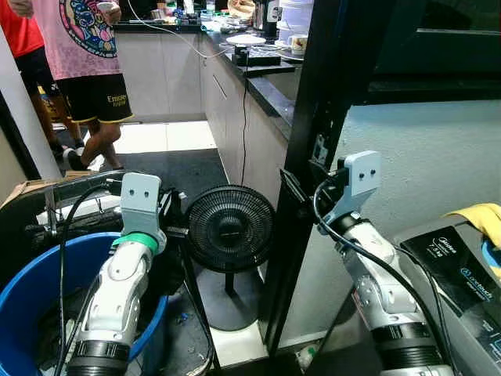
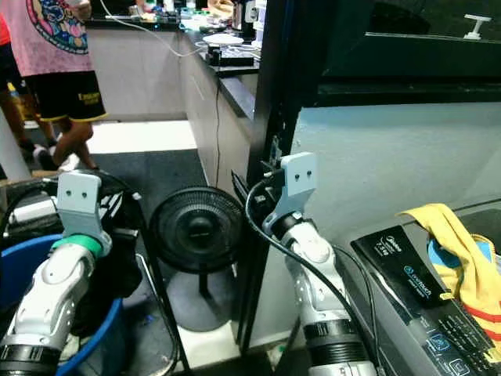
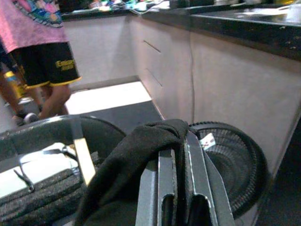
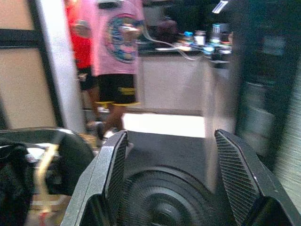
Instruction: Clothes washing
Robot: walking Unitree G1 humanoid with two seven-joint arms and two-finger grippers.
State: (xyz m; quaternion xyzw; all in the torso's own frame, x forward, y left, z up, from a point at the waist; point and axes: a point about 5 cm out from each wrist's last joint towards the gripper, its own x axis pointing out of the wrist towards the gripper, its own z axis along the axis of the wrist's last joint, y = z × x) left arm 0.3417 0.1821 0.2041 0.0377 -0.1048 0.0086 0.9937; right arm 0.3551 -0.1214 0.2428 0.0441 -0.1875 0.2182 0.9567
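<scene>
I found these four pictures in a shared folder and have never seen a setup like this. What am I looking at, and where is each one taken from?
A humanoid robot is doing laundry in a home. The two wide pictures come from cameras in its head, looking down past its two silver arms. The other two come from cameras on its wrists. The left gripper is shut on a black garment, above a blue tub. The right gripper is open and empty, facing a black floor fan. At the robot's right stands a washing machine with a yellow cloth draped on top. A person in a pink shirt stands by the kitchen counter.
</scene>
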